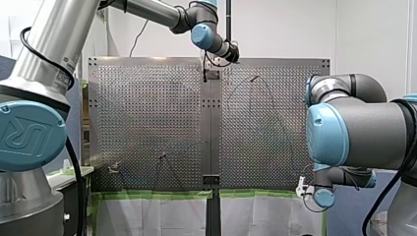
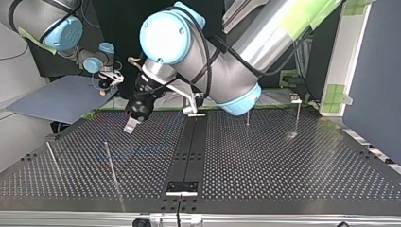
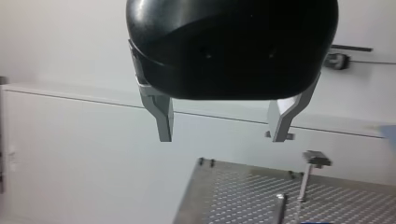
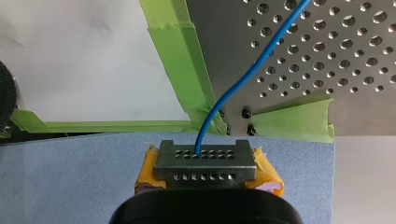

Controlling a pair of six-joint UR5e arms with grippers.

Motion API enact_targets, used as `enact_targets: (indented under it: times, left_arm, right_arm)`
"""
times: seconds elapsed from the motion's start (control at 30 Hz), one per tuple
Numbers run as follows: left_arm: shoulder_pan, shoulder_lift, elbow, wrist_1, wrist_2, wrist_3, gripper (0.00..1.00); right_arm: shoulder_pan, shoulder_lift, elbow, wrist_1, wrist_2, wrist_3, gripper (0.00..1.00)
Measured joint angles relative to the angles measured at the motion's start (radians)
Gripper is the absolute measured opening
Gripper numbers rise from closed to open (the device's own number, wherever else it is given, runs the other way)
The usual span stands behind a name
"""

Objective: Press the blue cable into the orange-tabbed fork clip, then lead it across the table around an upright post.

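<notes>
Where my right gripper [image 4: 205,155] clamps, blue cable [image 4: 254,70] runs ahead.

Front and top views face oppositely across the shared table [image 1: 147,123].

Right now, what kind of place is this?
Likely a robotics lab cell: my left arm and my right arm at a perforated table, green tape at its edge, a blue cable.

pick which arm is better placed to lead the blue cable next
Right. My right claw is shut on the blue cable, while my left claw is open and holds nothing.
</notes>
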State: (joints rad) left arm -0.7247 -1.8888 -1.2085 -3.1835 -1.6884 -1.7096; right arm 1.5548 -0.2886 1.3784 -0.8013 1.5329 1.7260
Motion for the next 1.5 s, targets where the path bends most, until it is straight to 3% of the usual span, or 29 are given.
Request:
enact_targets:
  times: [0.13, 0.3, 0.83, 1.17, 1.5]
  left_arm:
    - [-0.001, -0.032, 0.032, -0.032, 0.009, 0.024, 1.00]
    - [0.002, -0.065, 0.077, -0.077, 0.011, 0.021, 1.00]
    - [0.006, -0.072, 0.210, -0.210, 0.021, -0.026, 1.00]
    - [0.006, -0.073, 0.300, -0.301, -0.046, -0.065, 1.00]
    - [0.007, -0.073, 0.312, -0.383, -0.110, -0.103, 1.00]
  right_arm:
    - [0.001, 0.000, 0.000, 0.000, 0.000, 0.000, 0.00]
    - [0.001, 0.000, 0.000, -0.001, 0.000, 0.000, 0.00]
    - [0.001, 0.000, 0.000, -0.002, -0.003, 0.006, 0.00]
    - [0.002, 0.001, 0.000, -0.001, -0.007, 0.008, 0.00]
    - [0.005, 0.001, 0.000, 0.000, -0.008, 0.006, 0.00]
